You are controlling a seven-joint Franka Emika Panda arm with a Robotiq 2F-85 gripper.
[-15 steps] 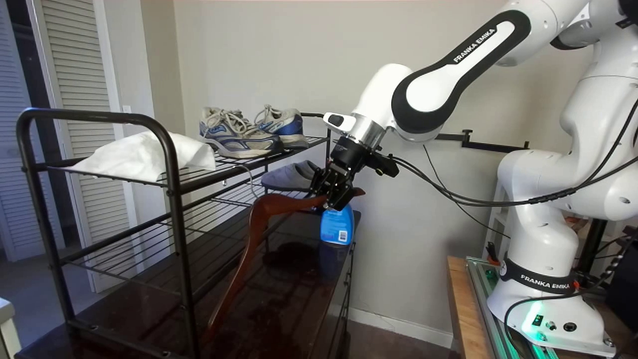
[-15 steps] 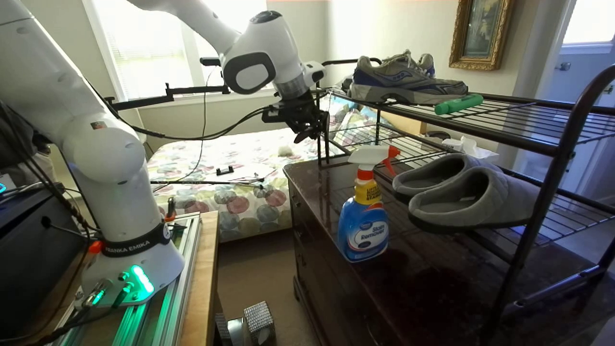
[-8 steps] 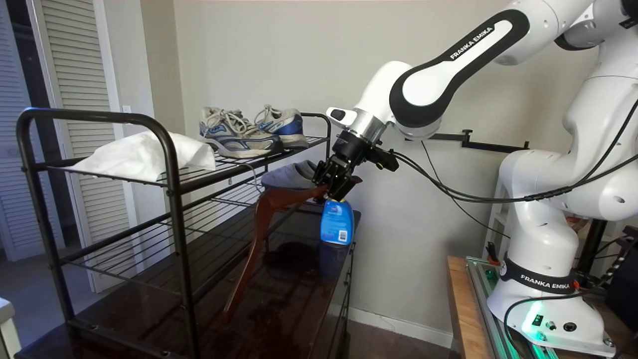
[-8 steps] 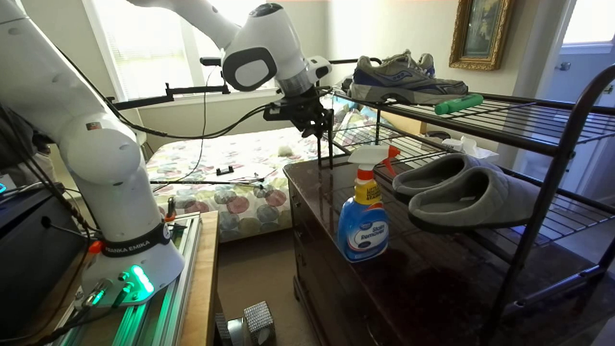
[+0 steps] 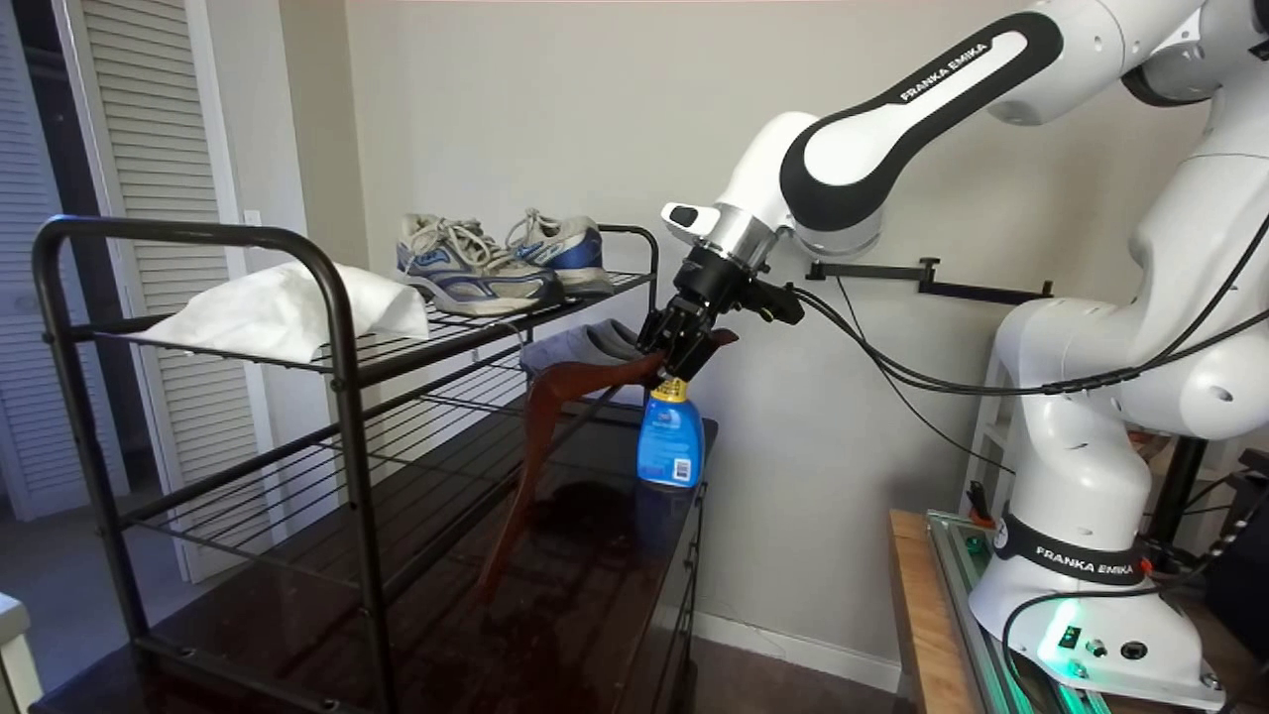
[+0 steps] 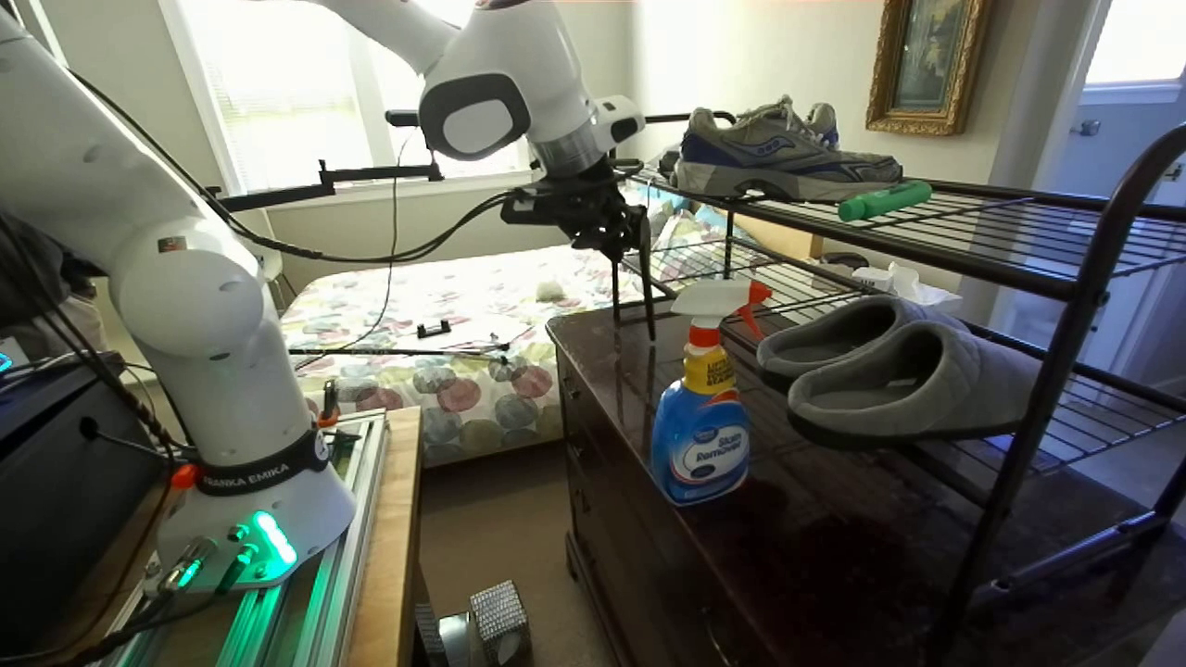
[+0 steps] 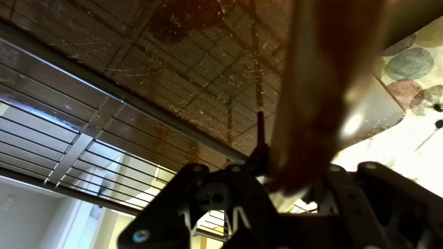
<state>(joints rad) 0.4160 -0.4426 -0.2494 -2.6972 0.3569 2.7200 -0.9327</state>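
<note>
Pincer (image 5: 677, 363) clamped round one arm of the brown hanger (image 5: 540, 426) | hanger aloft over the surface (image 5: 595, 605), beside the rack (image 5: 363, 496) | we've just lifted it slightly, baring more of the spray bottle (image 5: 670, 441) in an exterior view | carry looks secure

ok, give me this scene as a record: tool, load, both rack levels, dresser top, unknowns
tool: closed on load, higher than the dresser top
load: brown wooden hanger, one arm slanting down
rack, upper level: sneakers, white crumpled bundle, green tube
rack, lower level: gray slippers
dresser top: rack standing on it; blue spray bottle, upright, labelled Stain Remover
unknowns: whether the hanger touches the rack; what the bundle is made of
</note>
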